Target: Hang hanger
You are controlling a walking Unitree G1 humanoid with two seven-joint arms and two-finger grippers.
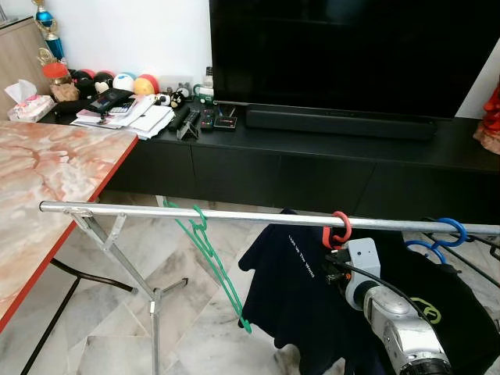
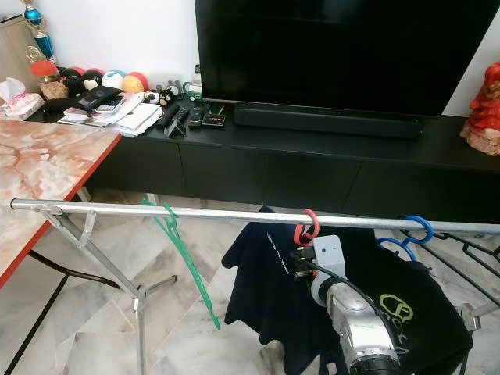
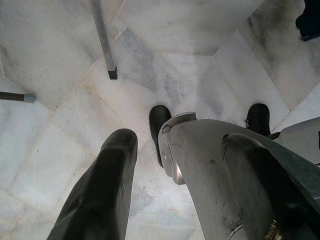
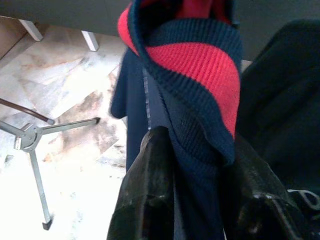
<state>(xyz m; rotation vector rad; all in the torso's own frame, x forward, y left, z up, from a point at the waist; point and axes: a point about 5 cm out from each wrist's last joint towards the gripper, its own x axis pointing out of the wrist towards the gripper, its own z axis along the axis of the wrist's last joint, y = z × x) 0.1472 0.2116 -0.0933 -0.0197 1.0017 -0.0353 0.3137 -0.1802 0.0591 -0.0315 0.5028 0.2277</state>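
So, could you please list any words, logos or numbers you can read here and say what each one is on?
Navy shirt on the red hanger: a short line of white print, too small to read.
Black shirt on the blue hanger: a yellow-green logo, no letters legible.
Papers on the black TV cabinet: print too small to read.
Nothing else carries readable text.
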